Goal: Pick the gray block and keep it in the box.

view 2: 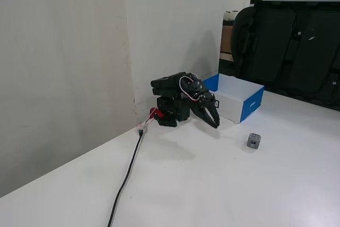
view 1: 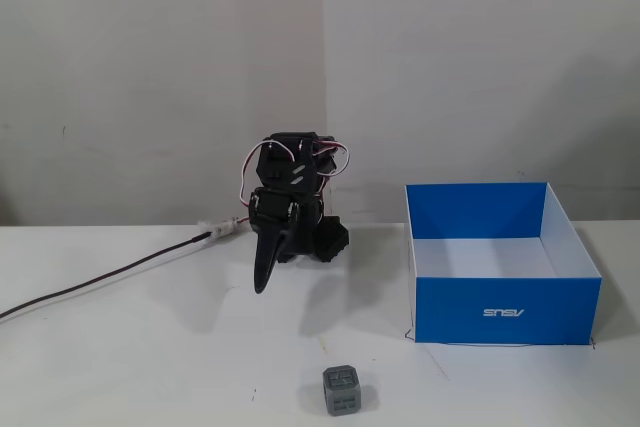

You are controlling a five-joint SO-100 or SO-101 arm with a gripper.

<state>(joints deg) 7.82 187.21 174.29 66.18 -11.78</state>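
Note:
The gray block (view 1: 342, 390) is a small cube standing on the white table near the front edge; it also shows in the other fixed view (view 2: 254, 141). The blue box (view 1: 450, 309) with a white inside floor stands open to the block's right and farther back, and shows beyond the arm in the other fixed view (view 2: 252, 106). My arm is folded back near the wall. My gripper (view 1: 261, 285) hangs point-down above the table, shut and empty, well behind and left of the block; it also shows in the other fixed view (view 2: 214, 124).
A black cable (view 1: 100, 282) runs from the arm's base across the table to the left and shows in the other fixed view (view 2: 127, 174). A wall stands right behind the arm. Black chairs (view 2: 297, 51) stand beyond the table's far side.

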